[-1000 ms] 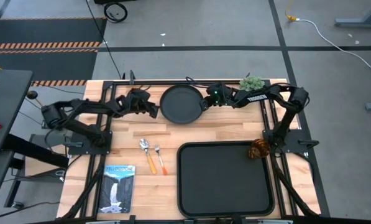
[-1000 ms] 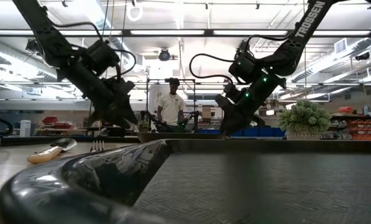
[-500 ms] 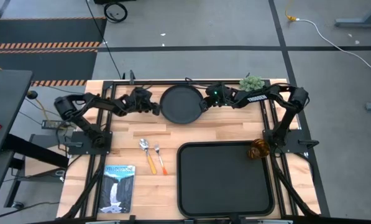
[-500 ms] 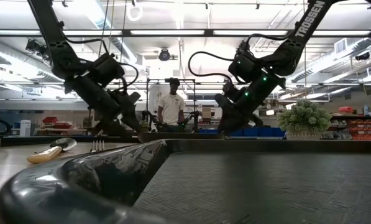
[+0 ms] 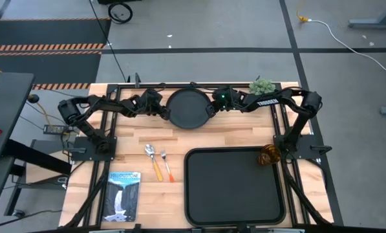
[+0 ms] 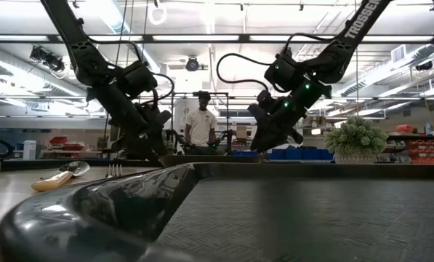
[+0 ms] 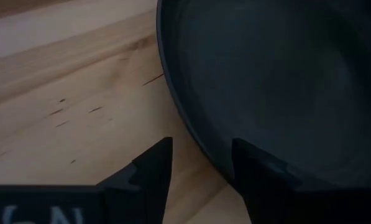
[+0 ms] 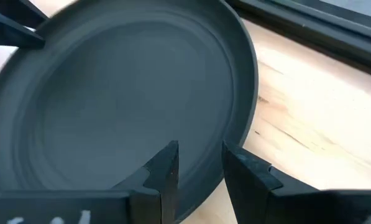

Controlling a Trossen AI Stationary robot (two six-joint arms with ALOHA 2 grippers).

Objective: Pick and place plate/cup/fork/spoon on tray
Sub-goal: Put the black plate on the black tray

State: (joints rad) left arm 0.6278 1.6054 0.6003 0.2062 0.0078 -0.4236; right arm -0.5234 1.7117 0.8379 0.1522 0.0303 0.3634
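where both grippers flank plate (image 5: pixel 187 108), plant (image 5: pixel 262 86) (rightward) crowds.

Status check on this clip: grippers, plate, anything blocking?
Left gripper open, straddling plate rim. Right gripper open at opposite rim. Plate on table, not lifted. Tray bare but for the cup, path clear.

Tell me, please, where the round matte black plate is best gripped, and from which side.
Grip the round matte black plate by its raised rim, probably from its two opposite sides: it lies flat on the wooden table, so only the thin edge fits between fingers. The left gripper and right gripper are each open astride that rim.
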